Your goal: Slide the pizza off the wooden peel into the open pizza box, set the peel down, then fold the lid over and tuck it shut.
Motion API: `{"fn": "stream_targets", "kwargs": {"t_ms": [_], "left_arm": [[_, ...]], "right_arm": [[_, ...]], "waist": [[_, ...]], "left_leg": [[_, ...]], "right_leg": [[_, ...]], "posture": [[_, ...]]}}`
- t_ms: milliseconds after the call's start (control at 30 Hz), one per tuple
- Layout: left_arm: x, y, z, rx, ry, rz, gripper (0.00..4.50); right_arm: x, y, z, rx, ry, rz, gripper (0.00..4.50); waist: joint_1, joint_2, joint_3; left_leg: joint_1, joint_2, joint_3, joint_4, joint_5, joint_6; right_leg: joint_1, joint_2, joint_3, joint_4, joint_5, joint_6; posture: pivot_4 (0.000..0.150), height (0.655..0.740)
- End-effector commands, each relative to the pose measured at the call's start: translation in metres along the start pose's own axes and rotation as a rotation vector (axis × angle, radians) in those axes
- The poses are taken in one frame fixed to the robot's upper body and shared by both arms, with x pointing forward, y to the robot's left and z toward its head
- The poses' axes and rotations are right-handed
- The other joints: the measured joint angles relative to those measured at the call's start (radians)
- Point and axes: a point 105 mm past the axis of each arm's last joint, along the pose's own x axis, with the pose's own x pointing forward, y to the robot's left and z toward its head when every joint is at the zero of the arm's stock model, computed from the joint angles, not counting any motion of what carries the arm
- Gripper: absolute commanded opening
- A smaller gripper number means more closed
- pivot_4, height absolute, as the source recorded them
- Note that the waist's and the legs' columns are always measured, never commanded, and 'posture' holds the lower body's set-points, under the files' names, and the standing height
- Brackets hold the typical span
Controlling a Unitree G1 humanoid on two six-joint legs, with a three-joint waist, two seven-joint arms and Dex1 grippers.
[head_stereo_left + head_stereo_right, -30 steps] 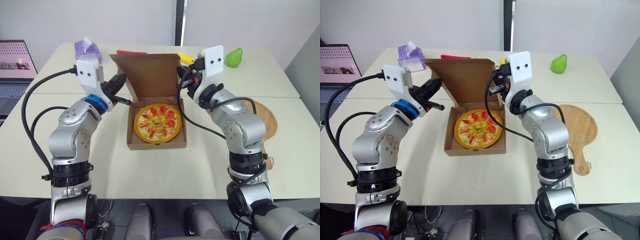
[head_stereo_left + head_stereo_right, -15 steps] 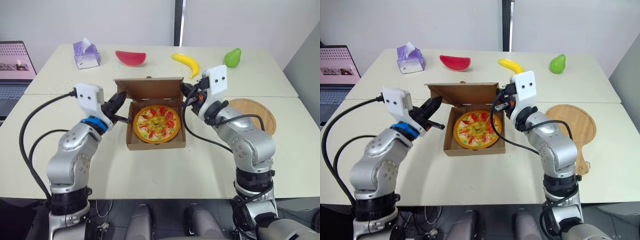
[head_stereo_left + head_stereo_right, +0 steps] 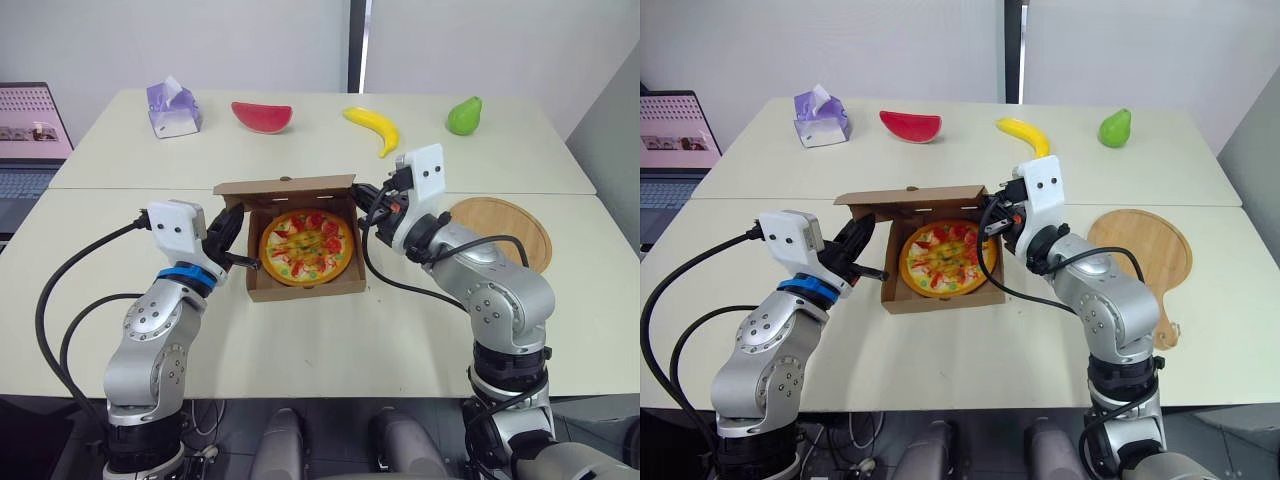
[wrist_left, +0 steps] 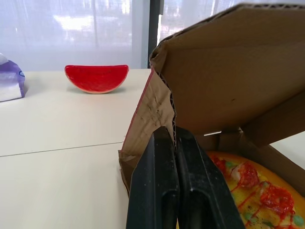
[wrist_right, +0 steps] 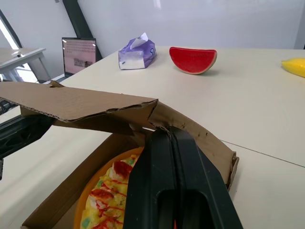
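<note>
my left end effector [image 4: 174, 136] is clenched on the left flap of the lid [image 3: 285, 189]. the lid hangs half-folded over the box [image 3: 305, 290], and the pizza [image 3: 307, 247] lies inside. my right end effector [image 5: 167, 134] pinches the lid's right corner. the peel [image 3: 510, 228] lies on the table [image 3: 330, 340], right of the box.
</note>
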Motion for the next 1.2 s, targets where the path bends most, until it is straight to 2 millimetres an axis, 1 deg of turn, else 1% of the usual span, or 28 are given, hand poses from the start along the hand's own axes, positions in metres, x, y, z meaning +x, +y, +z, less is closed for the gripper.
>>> {"fn": "stream_targets", "kwargs": {"t_ms": [33,267,400,633,767,900,1200], "left_arm": [[-0.002,0.005,0.020,0.049,-0.064,0.009,0.00],[-0.011,0.025,0.026,0.107,-0.047,0.120,0.00],[-0.016,0.025,0.023,0.121,-0.035,0.154,0.00],[-0.019,0.031,0.028,0.152,-0.050,0.219,0.00],[-0.017,0.031,0.027,0.138,-0.043,0.210,0.00],[-0.015,0.021,0.024,0.113,-0.033,0.146,0.00],[-0.005,0.032,0.041,0.146,-0.059,0.148,0.00]], "right_arm": [[-0.001,0.007,0.009,-0.015,-0.039,0.024,0.01],[0.002,0.002,0.015,-0.023,-0.065,-0.001,0.01],[0.003,0.001,0.016,-0.026,-0.071,-0.005,0.01],[0.004,-0.001,0.015,-0.023,-0.065,-0.004,0.01],[0.006,0.001,0.015,-0.020,-0.061,0.006,0.01],[0.007,0.002,0.016,-0.017,-0.059,0.009,0.01],[0.010,0.000,0.016,-0.019,-0.062,0.006,0.01]], "waist": [[0.000,0.000,0.000],[0.000,0.000,0.000],[0.000,0.000,0.000],[0.000,0.000,0.000],[0.000,0.000,0.000],[0.001,0.000,0.000],[0.001,0.000,0.000]], "left_leg": [[0.000,0.000,0.000,0.000,0.000,0.000],[0.000,0.000,0.000,0.000,0.000,0.000],[0.000,0.000,0.000,0.000,0.000,0.000],[0.000,0.000,0.000,0.000,0.000,0.000],[0.000,0.000,0.000,0.000,0.000,0.000],[0.000,0.000,0.000,0.000,0.000,0.000],[0.000,0.000,0.000,0.000,0.000,0.000]], "right_leg": [[0.000,0.000,0.000,0.000,0.000,0.000],[0.000,0.000,0.000,0.000,0.000,0.000],[0.000,0.000,0.000,0.000,0.000,0.000],[0.000,0.000,0.000,0.000,0.000,0.000],[0.000,0.000,0.000,0.000,0.000,0.000],[0.000,0.000,0.000,0.000,0.000,0.000],[0.000,0.000,0.000,0.000,0.000,0.000]], "posture": [[0.150,0.7400],[0.150,0.7400],[0.150,0.7400],[0.150,0.7400],[0.150,0.7400],[0.150,0.7400],[0.150,0.7400]]}}
